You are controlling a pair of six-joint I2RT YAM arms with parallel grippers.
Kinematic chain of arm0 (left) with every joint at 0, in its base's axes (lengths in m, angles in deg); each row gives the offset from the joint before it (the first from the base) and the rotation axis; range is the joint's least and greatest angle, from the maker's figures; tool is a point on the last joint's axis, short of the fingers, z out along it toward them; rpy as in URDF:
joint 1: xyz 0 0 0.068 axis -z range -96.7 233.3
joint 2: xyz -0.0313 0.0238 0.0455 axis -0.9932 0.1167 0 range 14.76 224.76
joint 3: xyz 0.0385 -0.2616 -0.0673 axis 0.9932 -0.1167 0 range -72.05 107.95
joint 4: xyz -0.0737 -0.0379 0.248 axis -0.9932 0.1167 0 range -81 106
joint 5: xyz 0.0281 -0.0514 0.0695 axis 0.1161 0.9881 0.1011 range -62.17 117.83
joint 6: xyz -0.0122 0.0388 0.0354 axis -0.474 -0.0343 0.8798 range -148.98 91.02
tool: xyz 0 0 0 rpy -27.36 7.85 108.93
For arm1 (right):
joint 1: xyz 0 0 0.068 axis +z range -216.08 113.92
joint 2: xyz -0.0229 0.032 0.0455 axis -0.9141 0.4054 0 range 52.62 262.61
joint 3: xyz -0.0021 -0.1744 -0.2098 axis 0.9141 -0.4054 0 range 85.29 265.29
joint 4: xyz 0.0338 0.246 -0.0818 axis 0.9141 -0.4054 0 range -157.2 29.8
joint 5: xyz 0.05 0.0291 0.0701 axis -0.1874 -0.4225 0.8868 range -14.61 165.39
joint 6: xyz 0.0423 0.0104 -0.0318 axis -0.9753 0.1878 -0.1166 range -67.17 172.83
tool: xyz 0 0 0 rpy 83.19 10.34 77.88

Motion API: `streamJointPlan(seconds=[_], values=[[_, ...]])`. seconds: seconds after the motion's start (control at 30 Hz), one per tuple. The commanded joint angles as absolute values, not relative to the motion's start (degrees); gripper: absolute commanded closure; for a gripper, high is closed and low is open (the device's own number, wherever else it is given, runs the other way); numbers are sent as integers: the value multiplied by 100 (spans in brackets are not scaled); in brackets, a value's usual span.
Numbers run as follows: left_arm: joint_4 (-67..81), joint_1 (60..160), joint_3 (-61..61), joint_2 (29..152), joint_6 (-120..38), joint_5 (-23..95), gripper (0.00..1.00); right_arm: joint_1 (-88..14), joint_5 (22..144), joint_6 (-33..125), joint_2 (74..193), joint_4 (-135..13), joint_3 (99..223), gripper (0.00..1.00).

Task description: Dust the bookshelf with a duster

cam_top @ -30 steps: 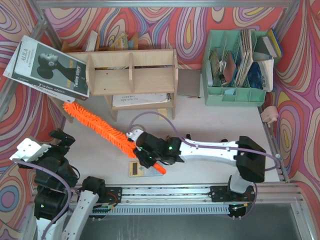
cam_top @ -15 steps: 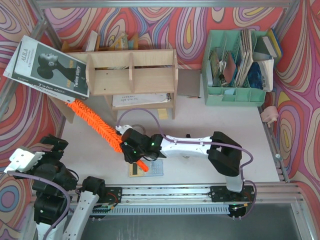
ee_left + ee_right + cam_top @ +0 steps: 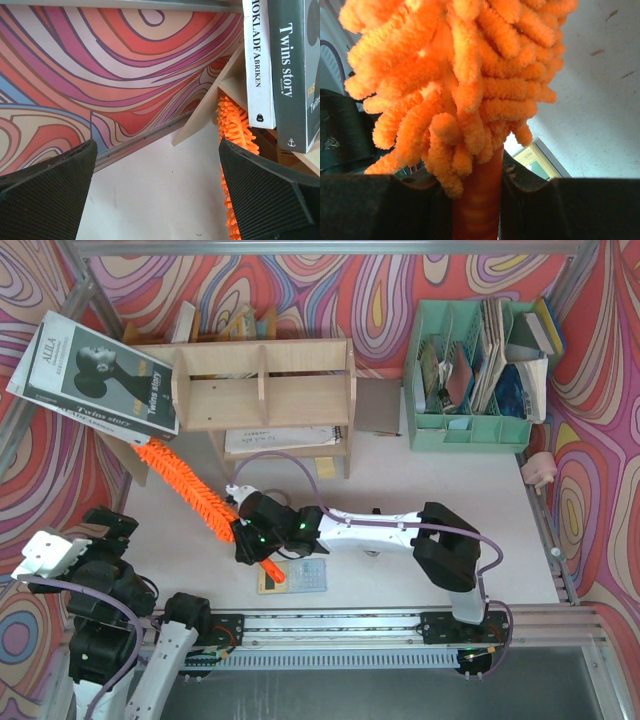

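Observation:
The plywood bookshelf (image 3: 262, 385) stands at the back of the table, with its left edge (image 3: 207, 112) showing in the left wrist view. The orange duster (image 3: 190, 485) lies slanted from the shelf's lower left corner down to my right gripper (image 3: 252, 540). That gripper is shut on the duster's thin handle (image 3: 477, 200), with the fluffy head (image 3: 455, 75) filling the right wrist view. The head's tip (image 3: 235, 125) sits beneath the books at the shelf's left end. My left gripper (image 3: 108, 530) is open and empty at the near left, its fingers (image 3: 265, 195) wide apart.
A pale yellow and light blue calculator (image 3: 295, 577) lies under the handle end. A large book (image 3: 95, 370) leans off the shelf's left side. A mint-green file organiser (image 3: 475, 370) stands back right. A notebook (image 3: 280, 438) lies under the shelf.
My right gripper has carried the duster to the left, and its head tip has slid under the book at the shelf's left end. The left arm has shifted slightly.

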State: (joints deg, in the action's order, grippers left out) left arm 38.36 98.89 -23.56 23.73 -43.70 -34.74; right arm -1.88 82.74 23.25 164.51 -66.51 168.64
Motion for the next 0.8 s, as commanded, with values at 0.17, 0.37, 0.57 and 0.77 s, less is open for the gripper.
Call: streamJointPlan(seconds=[0.17, 0.37, 0.57, 0.77], values=[[3703, 9859, -2397, 2411, -4287, -3299, 2, -147, 7167, 1713, 15629, -6071, 16021, 100], [3696, 9859, -2408, 2347, -4262, -3290, 2, -140, 6913, 1505, 14995, -6020, 15525, 100], [3693, 9855, -2402, 2410, -4252, -3224, 2, 209, 7015, 1852, 15142, -6009, 15813, 100], [3705, 9859, -2391, 2523, -4252, -3175, 2, 640, 7198, 2446, 15847, -6271, 16832, 100]])
